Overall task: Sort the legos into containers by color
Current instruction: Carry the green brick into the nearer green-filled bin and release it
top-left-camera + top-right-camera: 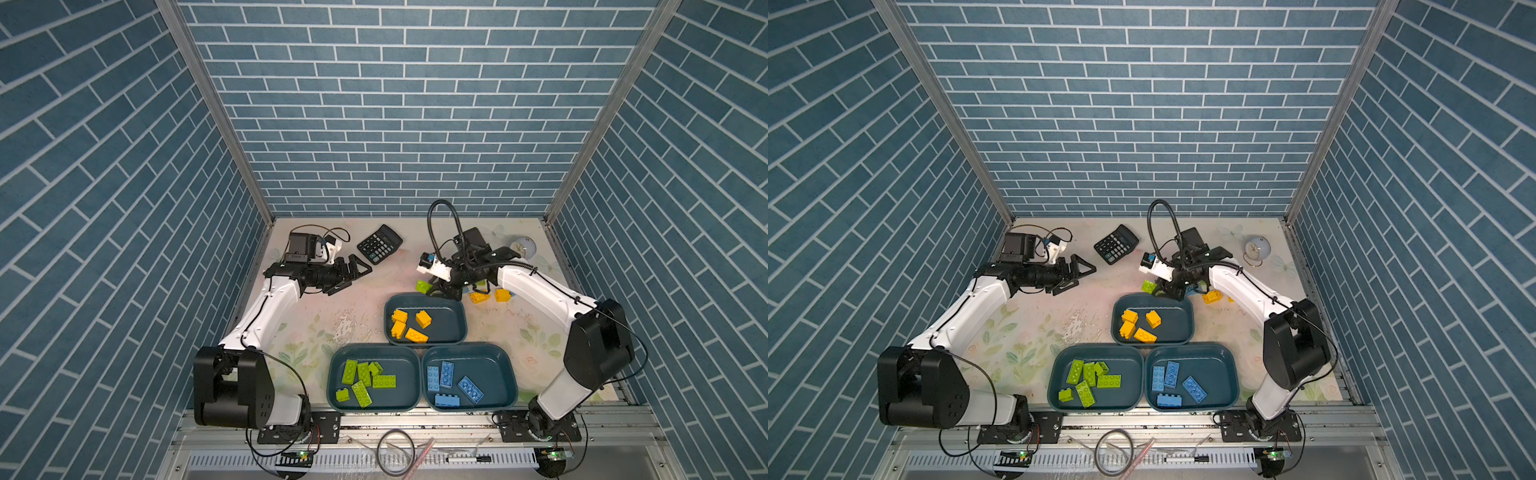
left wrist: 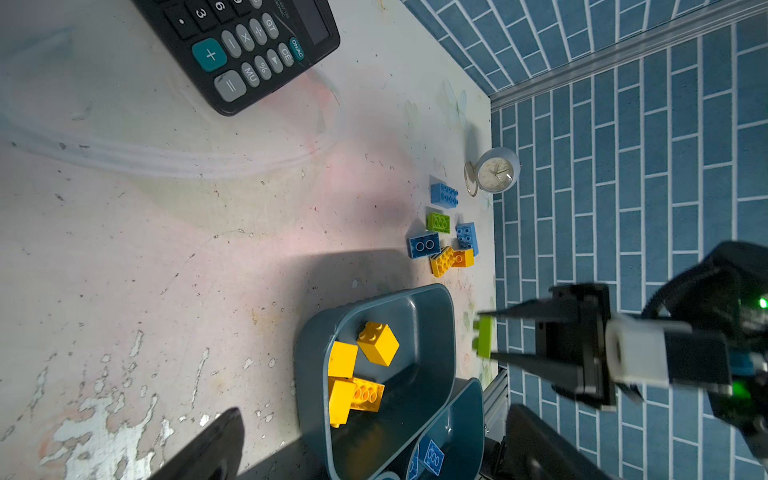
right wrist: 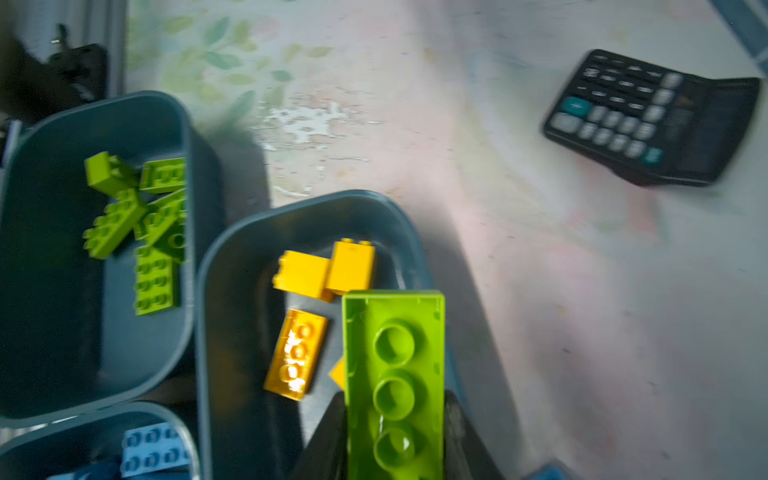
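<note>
Pinching a lime green oblong plastic brick (image 3: 395, 374) b/w its black fingers (image 2: 523, 311), R gripper (image 2: 484, 336) is clamped on it, no gap either side. Brick's long axis runs straight out along the fingers and past their tips. Hollow underside w/ three round sockets faces the wrist cam, studs face away. Left wrist view shows it held up clear of the table. In both top views it's just past the middle of the far edge of the dark teal shallow plastic tray (image 1: 451, 326) that holds yellow bricks (image 1: 400, 318).

R arm: forearm reaches in from the right toward the middle, fingers aimed leftward. L gripper (image 1: 351, 276) is spread wide, nothing in it, held tilted above the table near the black calculator (image 1: 380, 244); L arm stretched low along the left side.

Near edge: left teal tray (image 1: 405, 399) has green bricks (image 1: 364, 372), right teal tray (image 1: 494, 374) has blue bricks (image 1: 446, 374). Loose yellow bricks (image 1: 478, 297) lie on the table by R forearm.
</note>
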